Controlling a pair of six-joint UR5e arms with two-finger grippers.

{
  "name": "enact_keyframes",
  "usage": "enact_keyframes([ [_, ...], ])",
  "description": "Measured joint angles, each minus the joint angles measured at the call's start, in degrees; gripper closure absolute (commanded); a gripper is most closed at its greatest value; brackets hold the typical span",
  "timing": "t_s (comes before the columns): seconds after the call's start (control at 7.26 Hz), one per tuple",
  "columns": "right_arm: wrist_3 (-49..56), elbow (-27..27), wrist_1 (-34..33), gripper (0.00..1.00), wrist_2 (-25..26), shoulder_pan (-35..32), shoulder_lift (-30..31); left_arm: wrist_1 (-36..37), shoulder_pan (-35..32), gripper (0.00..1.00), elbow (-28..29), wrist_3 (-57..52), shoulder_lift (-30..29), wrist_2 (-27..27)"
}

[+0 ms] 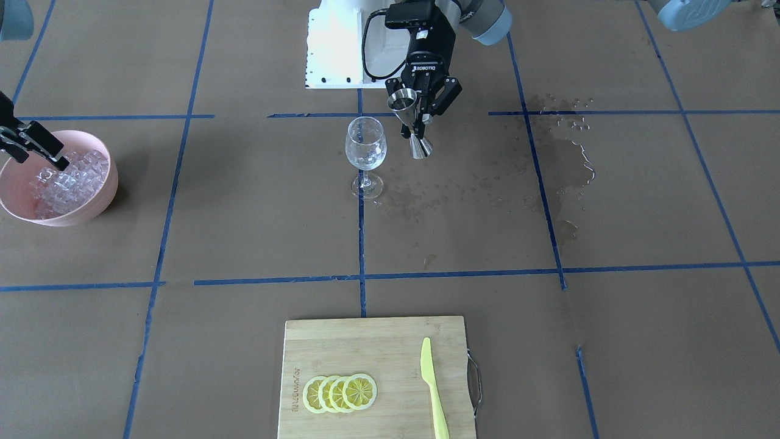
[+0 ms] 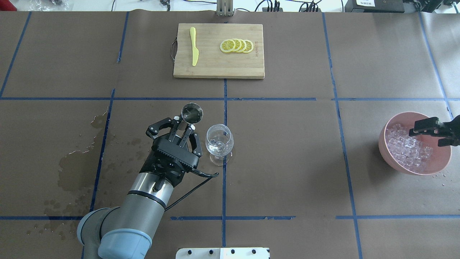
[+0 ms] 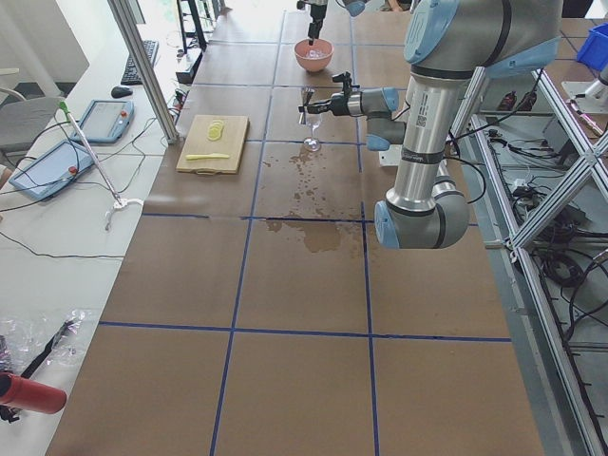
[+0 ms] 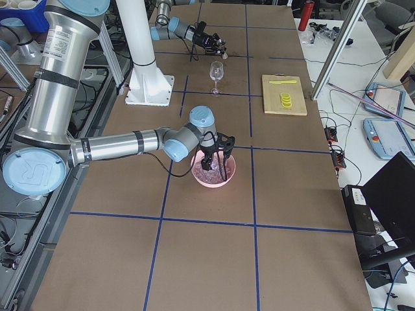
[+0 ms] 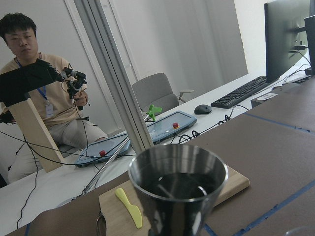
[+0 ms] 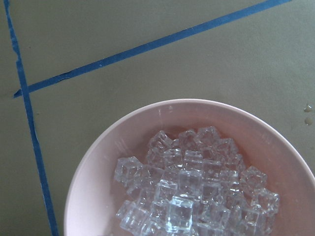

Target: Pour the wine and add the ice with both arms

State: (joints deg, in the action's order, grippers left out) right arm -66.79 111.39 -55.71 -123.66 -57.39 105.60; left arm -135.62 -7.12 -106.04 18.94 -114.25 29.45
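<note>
My left gripper [image 2: 183, 124] [image 1: 418, 122] is shut on a double-ended steel jigger [image 2: 192, 112] [image 1: 409, 122], held upright just beside the clear wine glass [image 2: 219, 142] [image 1: 365, 146] at the table's middle. In the left wrist view the jigger's cup [image 5: 177, 187] looks dark inside; I cannot tell whether that is wine. My right gripper [image 2: 427, 136] [image 1: 39, 155] hangs open over the pink bowl [image 2: 413, 169] [image 6: 98, 152], its fingers just above the heap of ice [image 2: 409, 149] [image 1: 67, 180] [image 6: 192, 191], with nothing between them.
A wooden cutting board [image 2: 215, 68] on the far side carries lemon slices [image 2: 237, 45] and a yellow knife [image 2: 194, 50]. A wet spill [image 2: 79, 162] spreads over the brown paper on the robot's left. A person [image 5: 34, 98] sits beyond the table.
</note>
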Motion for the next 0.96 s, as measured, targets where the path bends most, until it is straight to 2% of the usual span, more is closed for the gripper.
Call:
enact_keyframes([
  [0.96,-0.01,-0.03,0.08,0.00,-0.23,0.17,0.12,0.00,0.35,1.00,2.53,-20.20,-1.73,-3.91],
])
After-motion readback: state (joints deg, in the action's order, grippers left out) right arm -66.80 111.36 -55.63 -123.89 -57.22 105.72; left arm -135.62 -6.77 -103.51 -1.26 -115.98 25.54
